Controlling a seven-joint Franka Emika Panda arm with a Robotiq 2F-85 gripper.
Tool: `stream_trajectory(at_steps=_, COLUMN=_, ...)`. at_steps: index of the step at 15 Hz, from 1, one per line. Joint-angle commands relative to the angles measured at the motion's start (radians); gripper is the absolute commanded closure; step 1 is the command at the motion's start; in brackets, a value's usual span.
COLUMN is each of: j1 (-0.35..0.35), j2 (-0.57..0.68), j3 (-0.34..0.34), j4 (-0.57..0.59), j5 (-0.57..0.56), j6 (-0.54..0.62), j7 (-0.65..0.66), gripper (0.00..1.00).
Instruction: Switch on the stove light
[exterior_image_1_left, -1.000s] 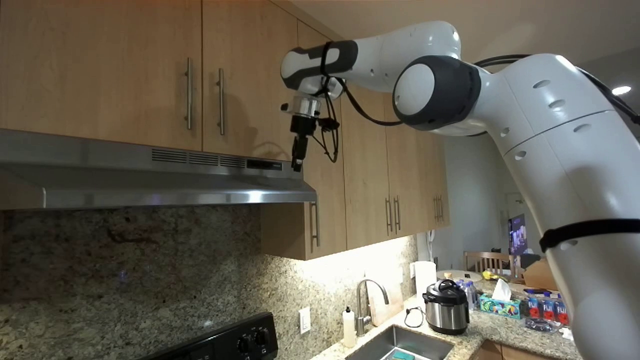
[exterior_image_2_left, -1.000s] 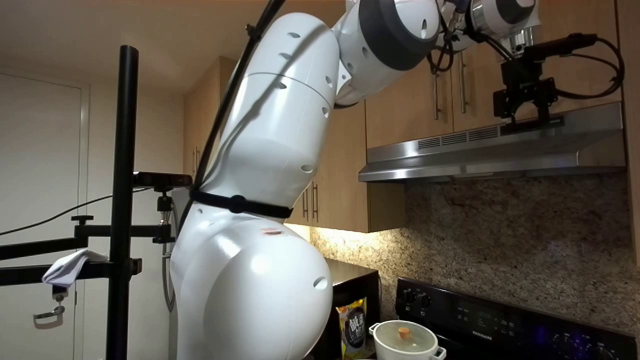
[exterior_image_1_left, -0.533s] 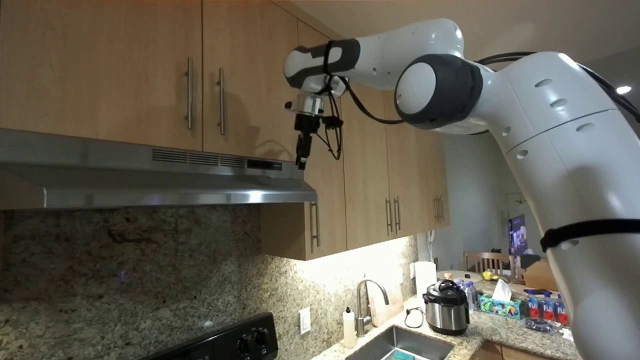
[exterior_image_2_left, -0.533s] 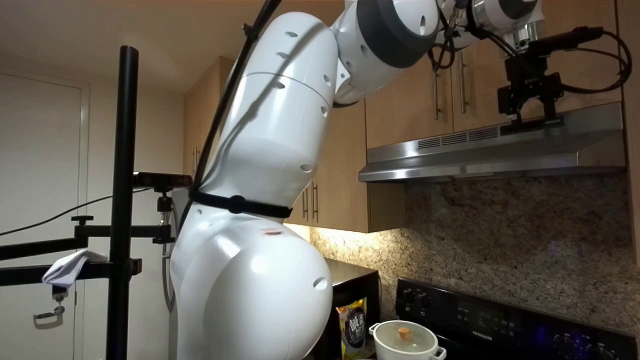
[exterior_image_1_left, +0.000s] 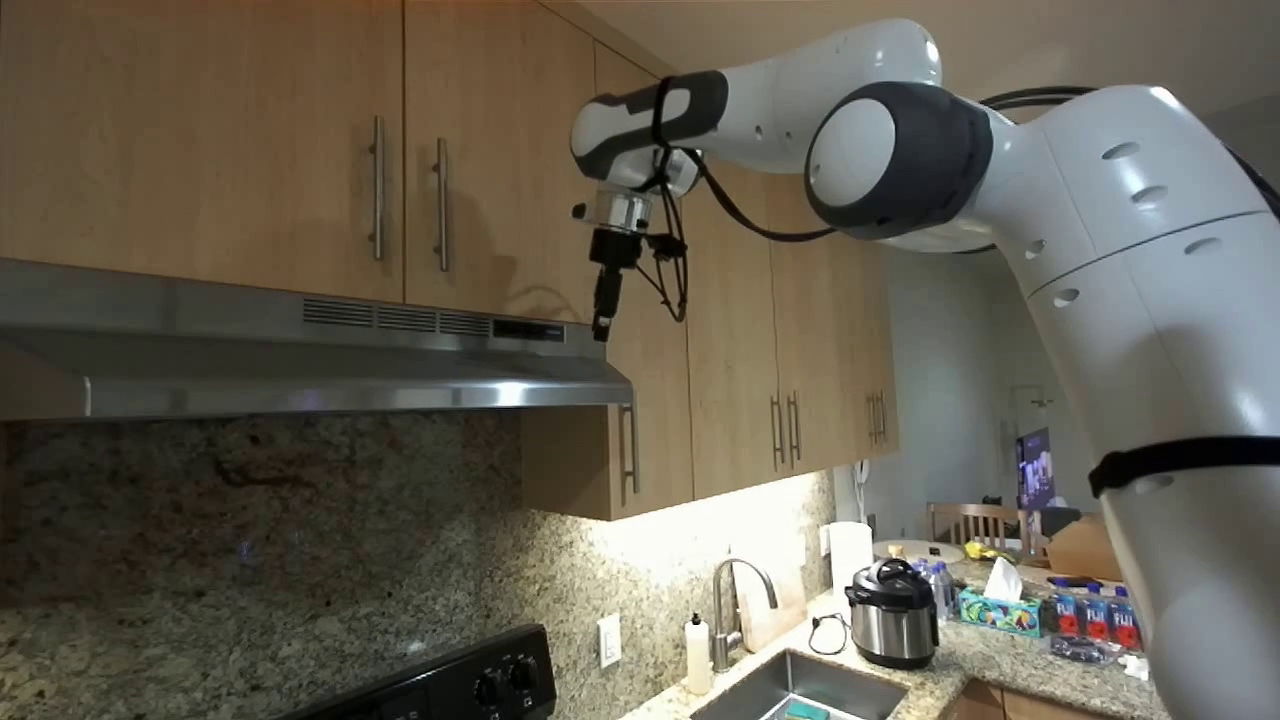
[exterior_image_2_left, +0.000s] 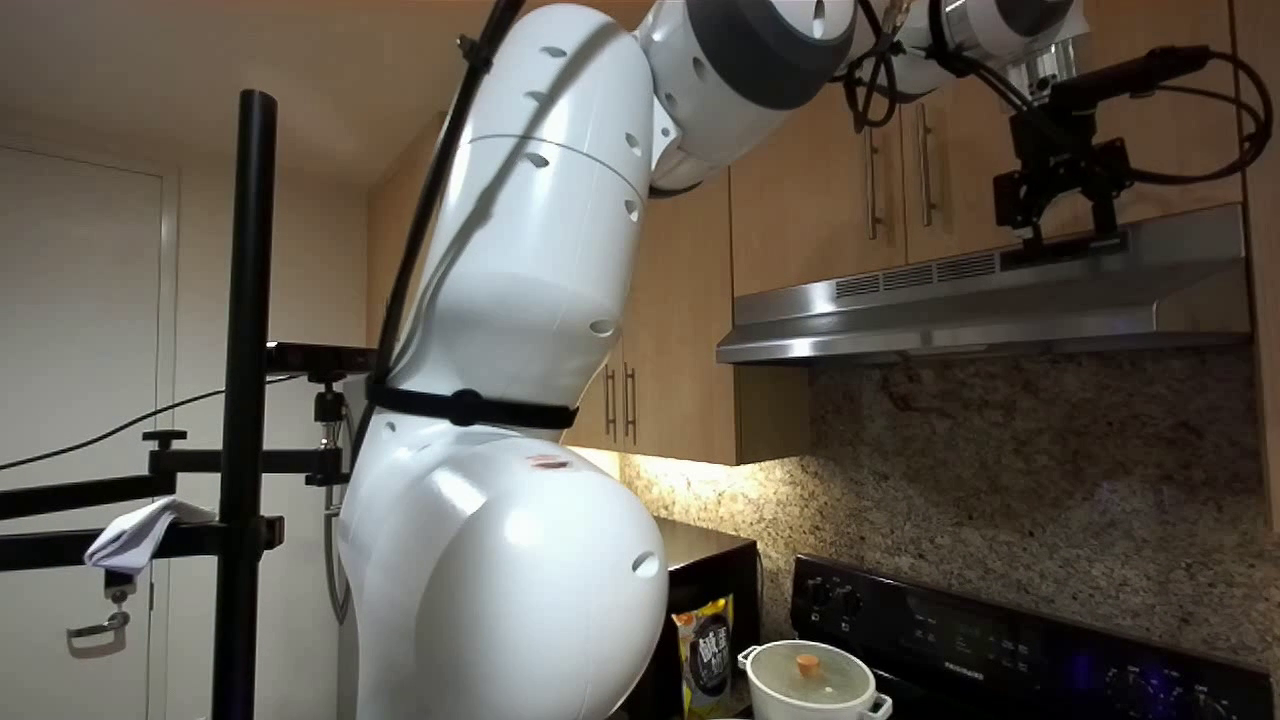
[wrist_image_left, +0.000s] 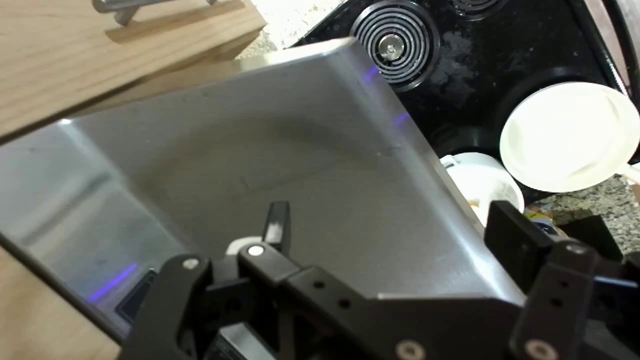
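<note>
Wrist view shows the black two-fingered tool (wrist_image_left: 389, 225) spread wide and pinching nothing, with the stainless-steel range hood (wrist_image_left: 300, 165) beyond it. It points downward, probably so that it can reach the narrow dark panel (exterior_image_1_left: 528, 329) on the hood's upper front; there, I suppose, is the light switch. Whether the two touch, I cannot tell. The stove light is not visible, perhaps because it sits underneath; the speckled stone wall (exterior_image_1_left: 300, 520) below is dim, so I judge it not yet on.
</note>
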Motion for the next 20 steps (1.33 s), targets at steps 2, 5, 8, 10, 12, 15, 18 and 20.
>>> stream_trajectory(at_steps=2, j1=0.052, j2=0.043, j3=0.028, j4=0.027, j5=-0.025, j6=-0.010, j7=-0.003, gripper=0.00)
stream_trajectory(at_steps=5, j1=0.085, j2=0.082, j3=0.035, j4=0.067, j5=-0.028, j6=0.004, j7=-0.006, gripper=0.00)
stream_trajectory(at_steps=8, j1=0.097, j2=0.131, j3=0.030, j4=0.132, j5=-0.017, j6=0.005, j7=-0.008, gripper=0.00)
stream_trajectory(at_steps=10, j1=0.099, j2=0.167, j3=0.024, j4=0.184, j5=-0.023, j6=-0.001, j7=-0.003, gripper=0.00)
stream_trajectory(at_steps=12, j1=0.097, j2=0.206, j3=0.013, j4=0.240, j5=-0.029, j6=-0.001, j7=0.014, gripper=0.00)
stream_trajectory(at_steps=15, j1=0.096, j2=0.252, j3=-0.014, j4=0.317, j5=-0.038, j6=-0.014, j7=0.031, gripper=0.00)
stream_trajectory(at_steps=18, j1=0.091, j2=0.279, j3=-0.049, j4=0.371, j5=-0.056, j6=-0.041, j7=0.043, gripper=0.00)
stream_trajectory(at_steps=20, j1=0.089, j2=0.289, j3=-0.067, j4=0.396, j5=-0.055, j6=-0.047, j7=0.049, gripper=0.00)
